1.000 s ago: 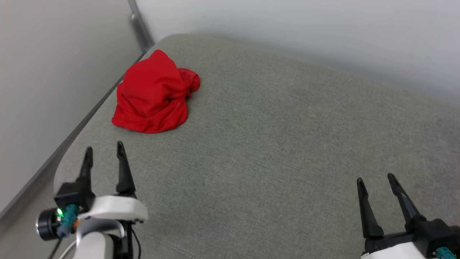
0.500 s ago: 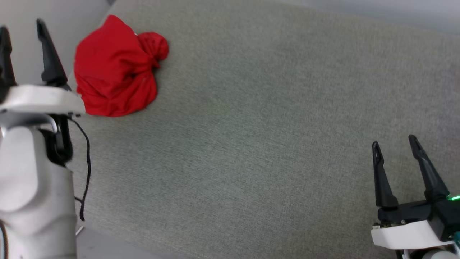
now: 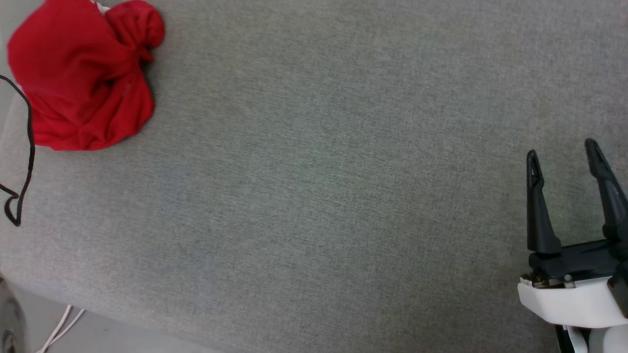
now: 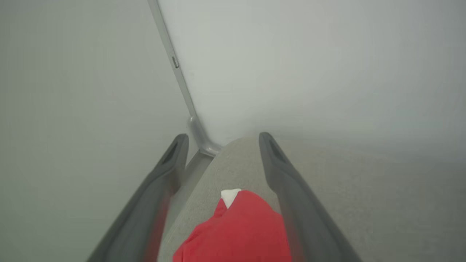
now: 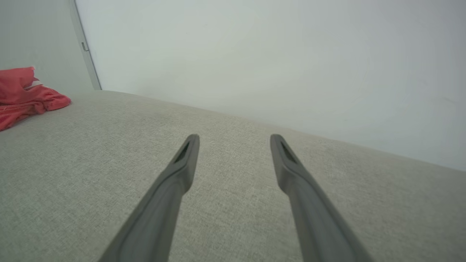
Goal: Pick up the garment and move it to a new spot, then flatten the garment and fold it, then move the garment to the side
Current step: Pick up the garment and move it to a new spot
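Head view, left to right. Far left, by the edge of grey coarse-woven upholstered surface (image 3: 319, 171): crumpled red jersey-knit garment (image 3: 78, 78), heaped in soft rounded folds (white trim (image 3: 99, 6) peeking at top). Judged light, limp, unslippery; best pinched at a raised fold on the crown. Lower right: right gripper (image 3: 562, 149), tapered dark fingers spread apart, empty. Left wrist view: left gripper (image 4: 223, 137) likewise spread, held well above the heap, not touching it.

Plain room: grey cushion (image 3: 314, 196), bare walls (image 5: 255, 54)
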`<state>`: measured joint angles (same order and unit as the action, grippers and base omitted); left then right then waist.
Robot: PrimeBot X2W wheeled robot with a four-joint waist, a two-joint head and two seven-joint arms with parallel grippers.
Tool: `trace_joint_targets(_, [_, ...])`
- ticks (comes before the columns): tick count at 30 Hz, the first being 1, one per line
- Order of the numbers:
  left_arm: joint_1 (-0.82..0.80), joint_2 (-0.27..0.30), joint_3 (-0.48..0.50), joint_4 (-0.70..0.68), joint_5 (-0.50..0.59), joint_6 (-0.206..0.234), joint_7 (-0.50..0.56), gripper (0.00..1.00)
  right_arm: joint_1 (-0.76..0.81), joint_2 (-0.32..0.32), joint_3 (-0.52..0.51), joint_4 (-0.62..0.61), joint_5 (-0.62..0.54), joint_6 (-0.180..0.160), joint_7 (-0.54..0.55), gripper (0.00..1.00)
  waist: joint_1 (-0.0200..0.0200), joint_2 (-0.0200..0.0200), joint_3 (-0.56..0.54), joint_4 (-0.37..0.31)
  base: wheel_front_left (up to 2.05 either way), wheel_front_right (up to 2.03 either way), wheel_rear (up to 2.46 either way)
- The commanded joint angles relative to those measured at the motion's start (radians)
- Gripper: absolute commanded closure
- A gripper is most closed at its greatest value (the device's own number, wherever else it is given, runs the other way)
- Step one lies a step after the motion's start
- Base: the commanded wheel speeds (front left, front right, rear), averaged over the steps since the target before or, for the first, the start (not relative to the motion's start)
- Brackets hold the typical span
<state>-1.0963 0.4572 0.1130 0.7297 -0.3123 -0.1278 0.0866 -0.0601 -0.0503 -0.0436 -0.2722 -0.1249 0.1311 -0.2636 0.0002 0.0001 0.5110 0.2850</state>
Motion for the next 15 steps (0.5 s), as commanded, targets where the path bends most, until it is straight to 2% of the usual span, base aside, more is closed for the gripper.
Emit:
trace_joint_targets(1, [-0.014, 0.004, -0.021, 0.013, -0.03, 0.0, 0.04, 0.0, -0.013, 0.0, -0.001, -0.007, -0.008, -0.001, -0.002, 0.0, -0.0002, -0.0001, 0.019, -0.014, 0.0, 0.0, 0.0])
trace_joint_targets(8, [-0.008, 0.099, -0.208, 0.019, -0.321, -0.001, 0.436, 0.0, -0.028, 0.0, -0.004, -0.037, -0.021, -0.001, -0.002, 0.0, -0.0002, -0.0001, 0.074, -0.045, 0.0, 0.0, 0.0])
trace_joint_targets(12, [0.034, 0.157, -0.301, 0.0, -0.449, -0.001, 0.638, 0.0, -0.033, 0.0, -0.007, -0.049, -0.026, -0.001, -0.002, 0.0, -0.0002, -0.0001, 0.106, -0.058, 0.0, 0.0, 0.0])
trace_joint_targets(15, [0.053, 0.188, -0.348, -0.018, -0.513, -0.001, 0.725, 0.0, -0.038, 0.0, -0.008, -0.057, -0.033, -0.001, -0.002, 0.0, -0.0002, -0.0001, 0.131, -0.064, 0.0, 0.0, 0.0])
